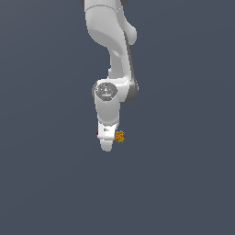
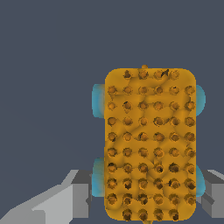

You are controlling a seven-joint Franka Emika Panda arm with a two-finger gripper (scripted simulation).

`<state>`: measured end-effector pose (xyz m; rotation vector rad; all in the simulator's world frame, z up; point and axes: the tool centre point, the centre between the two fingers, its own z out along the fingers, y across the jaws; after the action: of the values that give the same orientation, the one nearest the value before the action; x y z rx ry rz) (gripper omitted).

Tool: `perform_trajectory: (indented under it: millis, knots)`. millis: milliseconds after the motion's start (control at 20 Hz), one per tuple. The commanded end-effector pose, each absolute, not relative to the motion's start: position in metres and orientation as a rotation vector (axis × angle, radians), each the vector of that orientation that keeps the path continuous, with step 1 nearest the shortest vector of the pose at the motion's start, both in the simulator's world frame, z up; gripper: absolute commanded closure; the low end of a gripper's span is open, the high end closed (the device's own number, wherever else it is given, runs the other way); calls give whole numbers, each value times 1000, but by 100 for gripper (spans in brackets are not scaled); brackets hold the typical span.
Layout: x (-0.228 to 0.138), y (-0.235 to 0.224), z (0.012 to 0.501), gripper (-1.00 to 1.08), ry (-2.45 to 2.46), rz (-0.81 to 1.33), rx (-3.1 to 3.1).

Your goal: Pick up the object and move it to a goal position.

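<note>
Orange speckled object (image 2: pixel 149 144) sits between the grey fingers (image 2: pixel 78 199), seemingly gripped, just below centre in the exterior view; pickup looks done, no carry goal is visible.

Hanging straight down from the top of the exterior view, white Panda arm (image 1: pixel 111 55) with its round wrist joint (image 1: pixel 106 91) facing the camera and the gripper (image 1: pixel 107 146) pointing downward. Seen from the wrist, two grey fingers (image 2: pixel 72 199) spread wide apart, one on each side of the frame.
</note>
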<state>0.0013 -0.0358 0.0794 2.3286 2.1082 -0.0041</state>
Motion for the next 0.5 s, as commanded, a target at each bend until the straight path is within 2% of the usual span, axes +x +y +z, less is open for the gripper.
perform_trajectory:
  millis: [0, 450]
  knots:
    - [-7, -36, 100, 108, 2107, -3, 2327]
    - [-40, -35, 178, 108, 2107, -5, 2326]
